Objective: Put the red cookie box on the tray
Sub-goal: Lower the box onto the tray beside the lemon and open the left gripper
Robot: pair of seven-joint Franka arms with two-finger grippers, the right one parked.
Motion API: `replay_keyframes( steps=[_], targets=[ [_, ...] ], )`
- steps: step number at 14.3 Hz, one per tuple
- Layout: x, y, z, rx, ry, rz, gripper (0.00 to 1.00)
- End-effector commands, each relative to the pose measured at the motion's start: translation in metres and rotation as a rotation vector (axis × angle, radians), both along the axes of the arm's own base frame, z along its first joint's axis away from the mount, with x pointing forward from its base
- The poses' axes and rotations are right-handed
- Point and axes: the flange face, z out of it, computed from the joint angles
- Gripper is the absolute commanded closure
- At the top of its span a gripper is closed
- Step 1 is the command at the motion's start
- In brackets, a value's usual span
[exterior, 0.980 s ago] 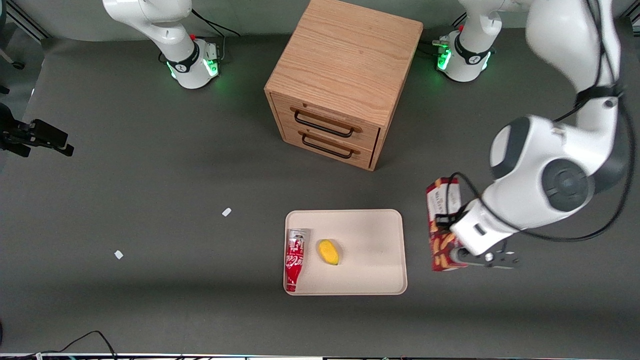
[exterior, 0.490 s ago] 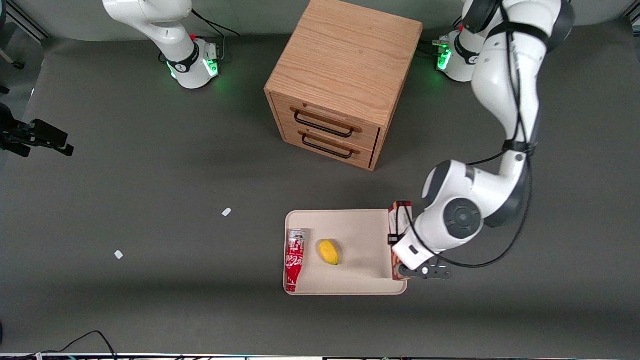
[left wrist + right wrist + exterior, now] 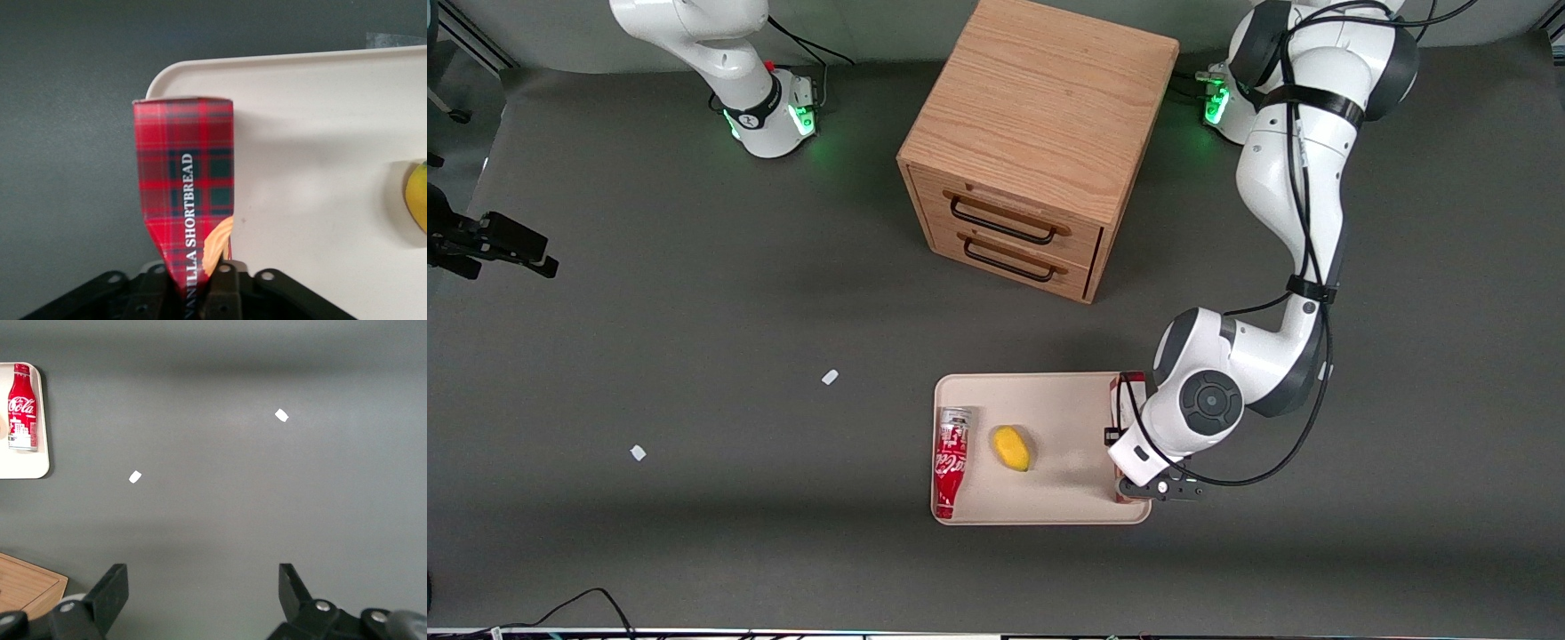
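Observation:
The red cookie box (image 3: 183, 173), tartan-patterned with a cookie picture, is held in my left gripper (image 3: 193, 283), whose fingers (image 3: 225, 280) are shut on its middle. In the front view the gripper (image 3: 1138, 487) is at the working arm's end of the beige tray (image 3: 1067, 409), and the wrist hides most of the box (image 3: 1120, 397). The box lies along that edge of the tray (image 3: 320, 133), partly over the rim. I cannot tell whether it touches the tray.
On the tray lie a red soda bottle (image 3: 951, 460) and a yellow lemon (image 3: 1011, 447). A wooden two-drawer cabinet (image 3: 1040, 142) stands farther from the front camera. Two white scraps (image 3: 830, 377) (image 3: 638, 452) lie toward the parked arm's end.
My left gripper has carried the box sideways from the bare table beside the tray to the tray's edge, and the arm has folded in closer to the tray.

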Motion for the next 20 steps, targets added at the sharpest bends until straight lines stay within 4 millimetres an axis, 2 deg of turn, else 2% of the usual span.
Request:
replay_keyframes(
  steps=[1, 6, 9, 11, 14, 16, 18, 20],
  targets=[
    [0.001, -0.006, -0.008, 0.006, -0.02, 0.018, 0.0],
    [0.002, -0.004, 0.005, -0.005, -0.041, 0.023, 0.0],
    [0.003, -0.003, 0.021, -0.013, -0.049, 0.038, 0.0],
    [0.002, 0.001, 0.039, -0.026, -0.057, 0.052, 0.0],
    [0.005, 0.027, 0.086, -0.077, -0.07, 0.101, 0.0],
    [-0.001, 0.043, 0.115, -0.082, -0.076, 0.113, 0.0],
    [-0.01, 0.077, 0.154, -0.097, -0.077, 0.145, 0.0],
    [-0.028, 0.124, 0.195, -0.13, -0.064, 0.194, 0.0]
  ],
)
